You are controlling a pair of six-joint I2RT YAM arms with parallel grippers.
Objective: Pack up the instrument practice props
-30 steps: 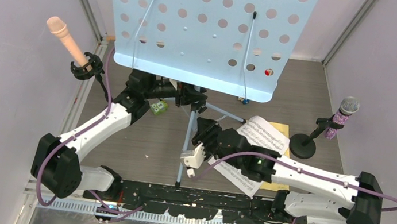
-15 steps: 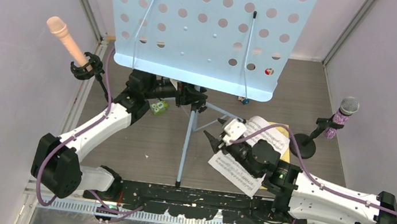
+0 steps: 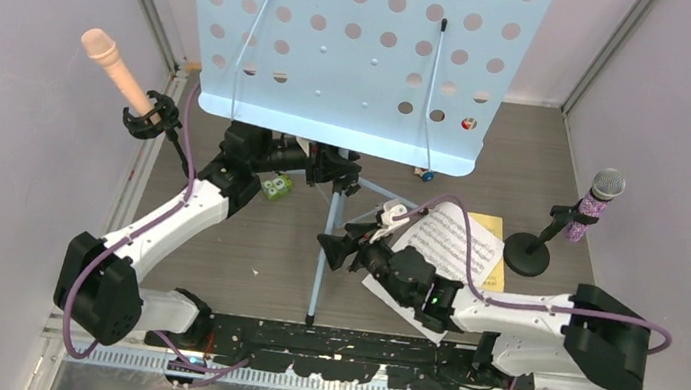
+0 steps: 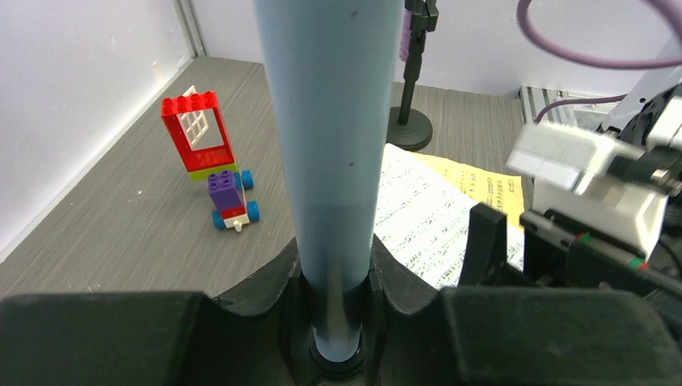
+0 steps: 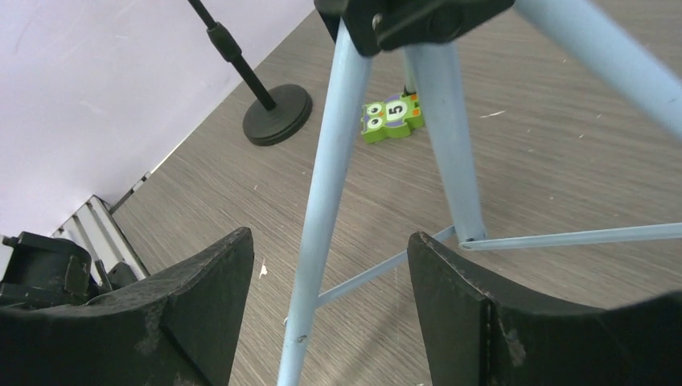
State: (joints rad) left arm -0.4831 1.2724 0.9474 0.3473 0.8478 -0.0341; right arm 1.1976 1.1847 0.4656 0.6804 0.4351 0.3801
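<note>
Left wrist view: my left gripper (image 4: 334,277) is pressed tight around the pale-blue pole (image 4: 330,121) of the music rack (image 3: 361,46), with the tube standing upright between the black fingers. Just beyond it lies the white score sheet (image 4: 426,217), printed with staves too fine to read. The yellow score sheet (image 4: 492,186) lies partly under it. A toy brick car (image 4: 225,193) stands off to one side.

In the right wrist view my right gripper (image 5: 330,277) is spread wide. One tripod leg (image 5: 322,201) shows in the gap between the fingers, touching neither as far as I can see. Past the legs sits a small green block (image 5: 392,112) with owl eyes and the numeral 5, and near it a black round base (image 5: 277,117).

In the top external view the rack's perforated panel (image 3: 335,93) fills the far middle of the table (image 3: 244,242). The peach microphone (image 3: 114,67) leans in its clip by the left wall. The purple glitter microphone (image 3: 594,206) sits on its holder (image 3: 526,254) at the right.
</note>
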